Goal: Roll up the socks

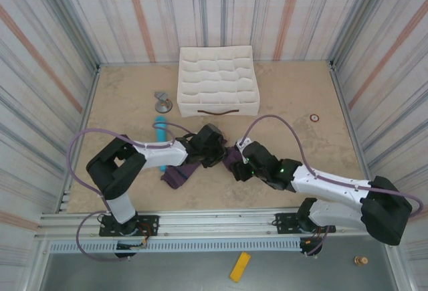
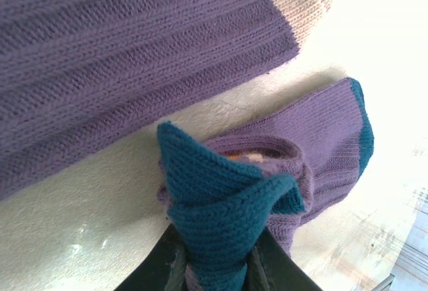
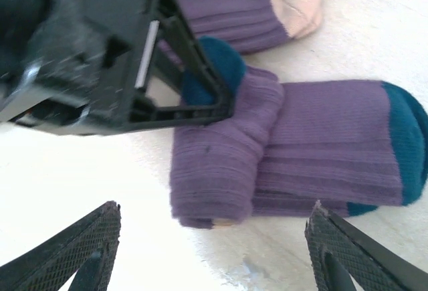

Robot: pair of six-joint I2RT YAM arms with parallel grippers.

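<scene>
Tan tabletop (image 1: 301, 104) lies open beyond the right gripper (image 3: 214, 237), its jaws spread wide before the half-rolled sock (image 3: 314, 150). Left gripper (image 2: 217, 257), arm reaching low, pinches the sock's teal edge.

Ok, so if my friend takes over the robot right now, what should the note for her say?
Left tool: shut on a teal fold of the teal-toed sock, at its rolled end.
Right tool: open, hovering close to that sock, holding nothing.
Socks: both on the table; the tan-toed sock lies flat just beside the other.
Done: teal-toed sock rolled partway, toe end flat.
Left: finish that roll; the tan-toed sock is not rolled yet.
</scene>
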